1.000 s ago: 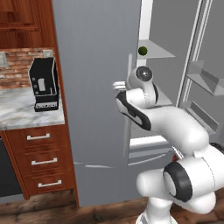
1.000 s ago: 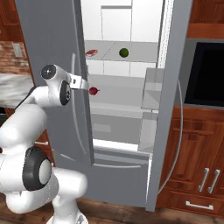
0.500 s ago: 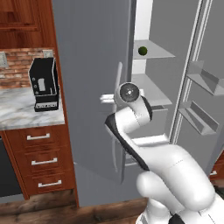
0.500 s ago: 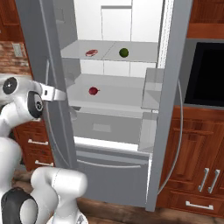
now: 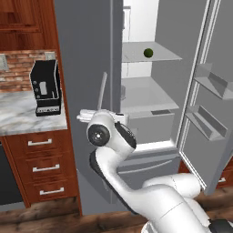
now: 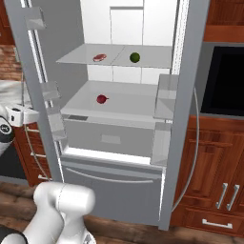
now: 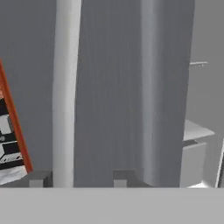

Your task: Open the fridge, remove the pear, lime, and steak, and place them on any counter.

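Two smooth grey doors of the fridge (image 6: 119, 181) stand open, showing a white interior with thin flat shelves. On the upper shelf the flat, marbled reddish steak (image 6: 99, 57) lies toward the left edge, with the round dark green lime (image 6: 135, 57) just right of it. On the shelf below, the small dark red pear (image 6: 101, 99) sits left of centre. At the left door's long curved handle (image 7: 64, 92), the gripper (image 7: 78, 177) is partly open with the handle between its fingers. The veined marble surface (image 5: 22, 119) carries a boxy black appliance (image 5: 47, 87).
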Available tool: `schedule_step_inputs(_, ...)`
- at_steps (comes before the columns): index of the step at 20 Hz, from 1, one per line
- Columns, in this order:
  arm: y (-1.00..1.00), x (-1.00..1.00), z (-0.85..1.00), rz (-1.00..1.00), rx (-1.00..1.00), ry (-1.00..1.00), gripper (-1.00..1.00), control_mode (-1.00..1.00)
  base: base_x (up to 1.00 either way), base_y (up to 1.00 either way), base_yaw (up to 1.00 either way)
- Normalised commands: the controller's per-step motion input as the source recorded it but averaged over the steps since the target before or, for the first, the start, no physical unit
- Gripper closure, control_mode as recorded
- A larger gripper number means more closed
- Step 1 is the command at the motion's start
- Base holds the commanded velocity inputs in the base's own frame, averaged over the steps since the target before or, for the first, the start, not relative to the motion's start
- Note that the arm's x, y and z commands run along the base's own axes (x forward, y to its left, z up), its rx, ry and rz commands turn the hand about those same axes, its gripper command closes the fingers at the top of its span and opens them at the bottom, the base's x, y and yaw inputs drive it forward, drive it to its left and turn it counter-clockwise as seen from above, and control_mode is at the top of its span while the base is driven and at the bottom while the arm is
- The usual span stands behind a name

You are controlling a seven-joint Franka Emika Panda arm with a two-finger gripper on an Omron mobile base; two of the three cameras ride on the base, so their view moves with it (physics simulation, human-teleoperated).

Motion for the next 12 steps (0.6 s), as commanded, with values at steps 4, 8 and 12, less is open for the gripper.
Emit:
schedule_step_inputs(4, 0.34, -0.93, 0.00, -0.19, -0.10, 0.01, -1.00, -1.00, 0.00, 0.00, 0.00)
schedule_step_inputs(8, 0.26, -0.92, 0.00, -0.16, -0.08, 0.01, -1.00, -1.00, 0.00, 0.00, 0.00)
schedule_step_inputs(12, 0.27, -1.00, 0.26, -0.20, 0.00, 0.00, -1.00, -1.00, 0.00, 0.00, 0.00)
